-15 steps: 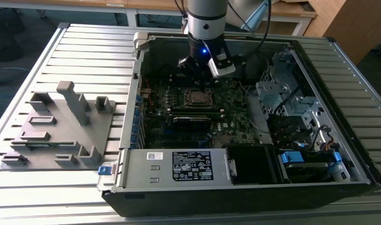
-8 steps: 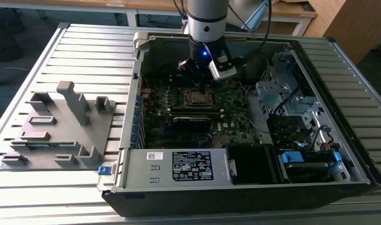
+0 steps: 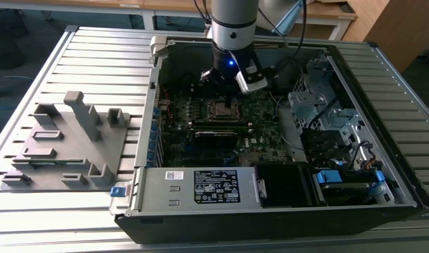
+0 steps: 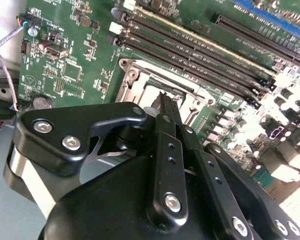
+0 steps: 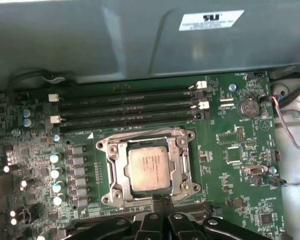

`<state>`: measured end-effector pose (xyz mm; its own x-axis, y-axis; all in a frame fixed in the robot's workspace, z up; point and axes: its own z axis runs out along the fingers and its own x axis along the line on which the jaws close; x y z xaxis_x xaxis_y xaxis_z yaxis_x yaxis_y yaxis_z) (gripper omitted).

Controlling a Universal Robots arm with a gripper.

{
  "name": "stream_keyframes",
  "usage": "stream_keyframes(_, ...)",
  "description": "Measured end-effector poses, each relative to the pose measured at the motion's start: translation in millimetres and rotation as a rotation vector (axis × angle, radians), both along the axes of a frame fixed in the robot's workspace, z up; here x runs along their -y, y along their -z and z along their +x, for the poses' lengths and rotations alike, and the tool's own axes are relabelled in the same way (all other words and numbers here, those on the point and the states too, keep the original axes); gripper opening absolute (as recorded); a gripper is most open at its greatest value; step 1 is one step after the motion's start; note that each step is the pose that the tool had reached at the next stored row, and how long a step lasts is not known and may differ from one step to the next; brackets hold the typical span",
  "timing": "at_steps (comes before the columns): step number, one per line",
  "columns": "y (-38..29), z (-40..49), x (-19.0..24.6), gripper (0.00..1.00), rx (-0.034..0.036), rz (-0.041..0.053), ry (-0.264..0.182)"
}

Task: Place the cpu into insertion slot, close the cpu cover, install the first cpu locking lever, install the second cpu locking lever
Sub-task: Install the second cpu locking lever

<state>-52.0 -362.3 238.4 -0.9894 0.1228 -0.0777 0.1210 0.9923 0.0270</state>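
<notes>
In the first wrist view the cpu lies flat in the insertion slot on the green motherboard, the cpu cover closed around it as a metal frame. The gripper hangs just beside the socket's edge, its fingers pressed together and holding nothing. In the exterior view the arm reaches down into the open computer case at upper centre of the frame.

Legible text on the motherboard: "DELL".
</notes>
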Motion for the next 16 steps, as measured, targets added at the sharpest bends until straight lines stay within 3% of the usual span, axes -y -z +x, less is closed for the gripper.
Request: stream_keyframes(16, 0.0, 0.0, 4.1, 0.1, 0.0, -0.0002, -0.002)
